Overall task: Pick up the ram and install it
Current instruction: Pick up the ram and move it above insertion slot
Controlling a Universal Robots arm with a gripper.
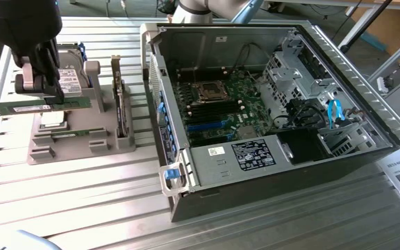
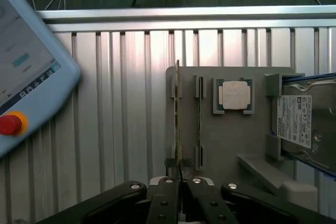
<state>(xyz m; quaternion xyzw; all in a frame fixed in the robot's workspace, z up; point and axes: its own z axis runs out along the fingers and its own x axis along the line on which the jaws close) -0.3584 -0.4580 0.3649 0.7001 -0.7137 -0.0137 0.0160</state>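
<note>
Gripper pinches ram over gray jig; CPU, HDD adjacent.

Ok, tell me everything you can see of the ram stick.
The ram is a thin, narrow green circuit-board stick with a white label and small dark chips on its face. It lies level, long edge horizontal, apparently held just above the grey holder, at the exterior view's left of the open computer case. The gripper is shut on it partway along its length; nothing else seems to touch it. The wrist view shows it edge-on, a slim line.
</note>
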